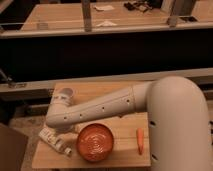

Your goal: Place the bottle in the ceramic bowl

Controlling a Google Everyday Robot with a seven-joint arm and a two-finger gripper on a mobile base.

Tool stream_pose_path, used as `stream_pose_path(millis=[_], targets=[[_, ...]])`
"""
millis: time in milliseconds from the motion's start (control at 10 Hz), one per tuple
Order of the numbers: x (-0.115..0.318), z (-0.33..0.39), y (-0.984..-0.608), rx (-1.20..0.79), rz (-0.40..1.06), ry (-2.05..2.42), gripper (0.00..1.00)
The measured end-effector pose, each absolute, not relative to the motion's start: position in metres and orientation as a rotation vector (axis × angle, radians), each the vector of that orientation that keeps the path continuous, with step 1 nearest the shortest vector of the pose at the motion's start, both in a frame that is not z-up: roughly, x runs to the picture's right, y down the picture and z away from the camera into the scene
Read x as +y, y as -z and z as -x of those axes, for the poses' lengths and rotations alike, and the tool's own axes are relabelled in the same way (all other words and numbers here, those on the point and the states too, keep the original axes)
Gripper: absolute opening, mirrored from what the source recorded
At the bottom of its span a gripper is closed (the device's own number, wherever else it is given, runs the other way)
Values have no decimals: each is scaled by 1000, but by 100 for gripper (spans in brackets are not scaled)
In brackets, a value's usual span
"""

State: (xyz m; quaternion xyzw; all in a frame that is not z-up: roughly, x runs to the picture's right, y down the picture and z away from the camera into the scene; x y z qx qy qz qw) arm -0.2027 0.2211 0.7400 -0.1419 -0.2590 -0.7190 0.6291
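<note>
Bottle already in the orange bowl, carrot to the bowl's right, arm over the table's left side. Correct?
Not quite. The camera view shows the bottle lying on the table left of the ceramic bowl, under the gripper. The carrot and arm are as stated.
</note>
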Motion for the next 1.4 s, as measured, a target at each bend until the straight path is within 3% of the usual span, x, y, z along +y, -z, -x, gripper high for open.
stream_pose_path(millis=[200, 1400], targets=[[223, 206, -739, -591, 332, 1671, 78], [239, 213, -739, -623, 350, 1829, 78]])
